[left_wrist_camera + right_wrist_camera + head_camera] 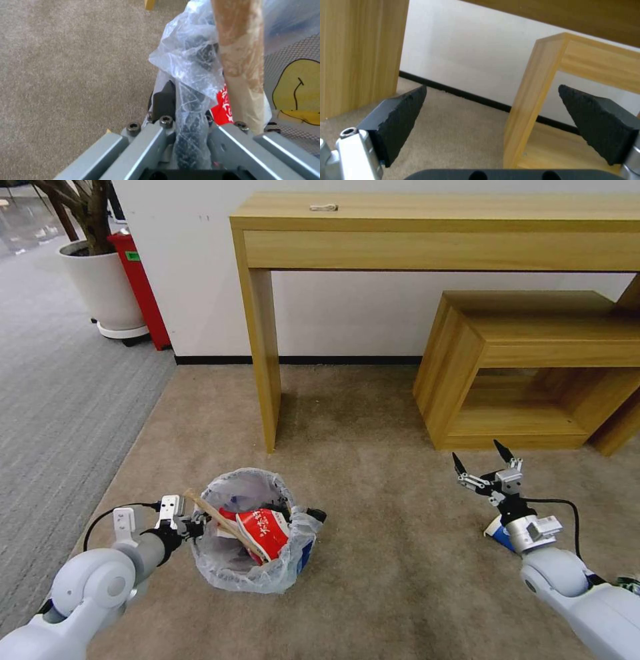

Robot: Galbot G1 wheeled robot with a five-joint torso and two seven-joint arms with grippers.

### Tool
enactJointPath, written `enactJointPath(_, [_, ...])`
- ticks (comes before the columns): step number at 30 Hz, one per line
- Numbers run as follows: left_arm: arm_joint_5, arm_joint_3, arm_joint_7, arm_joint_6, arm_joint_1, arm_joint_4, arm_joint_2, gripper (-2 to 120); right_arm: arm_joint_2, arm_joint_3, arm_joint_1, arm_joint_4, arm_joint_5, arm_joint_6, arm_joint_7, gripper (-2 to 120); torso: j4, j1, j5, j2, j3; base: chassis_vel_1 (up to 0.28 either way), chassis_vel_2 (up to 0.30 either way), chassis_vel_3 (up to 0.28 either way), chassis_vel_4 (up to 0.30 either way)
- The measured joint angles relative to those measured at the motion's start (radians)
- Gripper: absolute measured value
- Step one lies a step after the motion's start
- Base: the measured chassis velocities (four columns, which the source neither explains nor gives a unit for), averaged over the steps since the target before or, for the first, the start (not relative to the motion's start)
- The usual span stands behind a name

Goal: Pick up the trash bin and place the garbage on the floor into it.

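The trash bin [250,570], black and lined with a crinkly clear bag, sits low on the beige floor [373,500]; whether it touches the carpet I cannot tell. Red wrappers [263,530] and a wooden stick [213,513] lie inside it. My left gripper [199,527] is shut on the bin's near-left rim. In the left wrist view its fingers [163,100] pinch the bag-covered rim [191,107] beside the stick [240,62] and a red wrapper [221,108]. My right gripper [481,461] hovers open and empty at the right, pads [403,115] wide apart. A blue-white paper cup [499,533] lies under its wrist.
A tall wooden console table [433,220] stands against the wall, its leg [263,360] just behind the bin. A low wooden stool [533,367] sits at the right. Grey striped carpet [53,400], a white planter [100,287] and a red bin [140,287] are at the left.
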Motion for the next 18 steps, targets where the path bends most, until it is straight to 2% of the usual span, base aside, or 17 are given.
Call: enactJointPath(18, [0.008, -0.006, -0.002, -0.008, 0.005, 0.005, -0.006, 0, 0.018, 0.025, -0.035, -0.025, -0.020, 0.017, -0.018, 100, 0.0000, 0.000, 0.0000, 0.000, 0.000, 0.000, 0.000, 0.000, 0.000])
